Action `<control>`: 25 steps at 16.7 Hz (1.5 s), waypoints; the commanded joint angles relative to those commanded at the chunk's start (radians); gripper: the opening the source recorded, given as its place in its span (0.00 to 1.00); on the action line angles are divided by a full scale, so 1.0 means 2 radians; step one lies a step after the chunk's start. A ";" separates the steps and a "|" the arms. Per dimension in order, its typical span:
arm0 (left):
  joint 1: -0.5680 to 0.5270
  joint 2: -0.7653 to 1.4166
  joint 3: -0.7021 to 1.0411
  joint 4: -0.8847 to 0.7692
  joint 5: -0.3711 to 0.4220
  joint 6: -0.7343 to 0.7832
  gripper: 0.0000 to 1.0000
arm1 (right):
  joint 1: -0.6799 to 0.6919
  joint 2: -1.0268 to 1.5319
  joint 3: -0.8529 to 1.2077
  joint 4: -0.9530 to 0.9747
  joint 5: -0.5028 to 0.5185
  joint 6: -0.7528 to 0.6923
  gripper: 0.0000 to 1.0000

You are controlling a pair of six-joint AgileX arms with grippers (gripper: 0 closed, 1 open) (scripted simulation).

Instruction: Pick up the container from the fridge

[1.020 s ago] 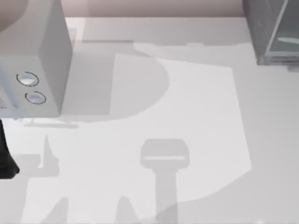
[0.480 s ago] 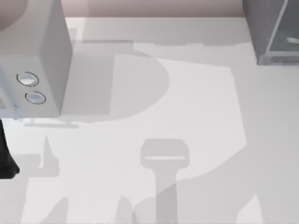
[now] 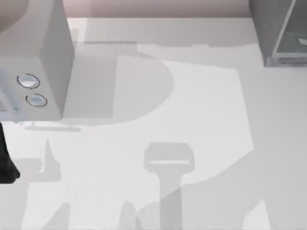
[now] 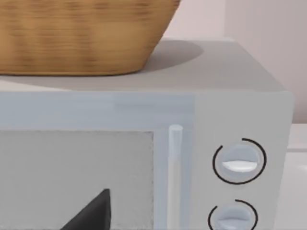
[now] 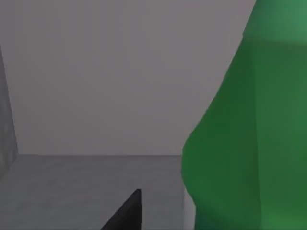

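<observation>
The fridge (image 3: 280, 31) stands at the counter's (image 3: 201, 120) far right, the microwave (image 3: 33, 57) far left, a basket (image 4: 81, 36) on it.

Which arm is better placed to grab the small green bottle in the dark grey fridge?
Right. Its wrist view shows the bright green bottle close up inside the dark grey fridge, at the table's right. The left arm is parked at the left edge, facing the light grey two-dial box.
</observation>
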 joint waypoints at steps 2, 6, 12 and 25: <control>0.000 0.000 0.000 0.000 0.000 0.000 1.00 | 0.000 0.000 0.000 0.000 0.000 0.000 0.47; 0.000 0.000 0.000 0.000 0.000 0.000 1.00 | 0.000 0.000 0.000 0.000 0.000 0.000 0.17; 0.000 0.000 0.000 0.000 0.000 0.000 1.00 | 0.000 0.000 0.000 0.000 0.000 0.000 0.00; 0.000 0.000 0.000 0.000 0.000 0.000 1.00 | -0.002 -0.059 0.015 -0.075 -0.001 0.001 0.00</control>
